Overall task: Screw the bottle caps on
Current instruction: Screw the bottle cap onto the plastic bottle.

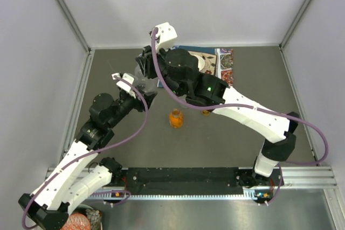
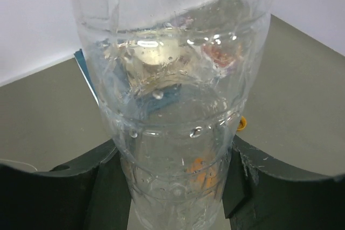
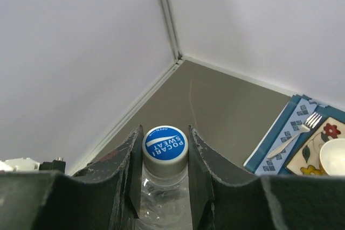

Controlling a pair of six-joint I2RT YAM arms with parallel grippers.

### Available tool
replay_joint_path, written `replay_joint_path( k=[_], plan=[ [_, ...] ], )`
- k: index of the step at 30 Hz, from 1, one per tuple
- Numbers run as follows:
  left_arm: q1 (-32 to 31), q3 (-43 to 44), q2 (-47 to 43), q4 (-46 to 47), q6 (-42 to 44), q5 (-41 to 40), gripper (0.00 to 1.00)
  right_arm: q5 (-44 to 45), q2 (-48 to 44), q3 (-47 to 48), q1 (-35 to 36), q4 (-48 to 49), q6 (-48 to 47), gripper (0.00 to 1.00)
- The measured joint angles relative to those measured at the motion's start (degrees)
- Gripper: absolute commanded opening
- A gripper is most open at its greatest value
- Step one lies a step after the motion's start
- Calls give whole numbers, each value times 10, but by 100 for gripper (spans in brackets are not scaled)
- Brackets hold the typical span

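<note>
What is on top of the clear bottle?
A blue-and-white cap sits on the bottle, pinched by the right end effector. The cap covers the opening, so you cannot see how far it is screwed on.

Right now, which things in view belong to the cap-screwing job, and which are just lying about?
Job: clear bottle, in the left gripper; blue-and-white cap, in the right gripper; orange bottle; orange cap.
Lying about: placemat; fork; white bowl.
</note>
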Motion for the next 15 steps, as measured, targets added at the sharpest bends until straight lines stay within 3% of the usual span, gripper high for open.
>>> replay_joint_path(
  k=[1, 3, 6, 10, 15],
  plan=[
    [0, 0, 1, -2, 0, -4, 0, 6, 4, 4, 0, -3, 2, 40],
    [2, 0, 2, -4, -1, -3, 0, 8, 7, 9, 0, -9, 3, 57],
    [3, 0, 0, 11, -1, 16, 0, -18, 1, 8, -1, -36, 2, 69],
    [4, 0, -7, 31, -2, 65, 0, -116, -50, -54, -24, -39, 5, 72],
    [3, -5, -11, 48, -3, 130, 0, -298, -178, -167, -106, 13, 28, 65]
  ],
)
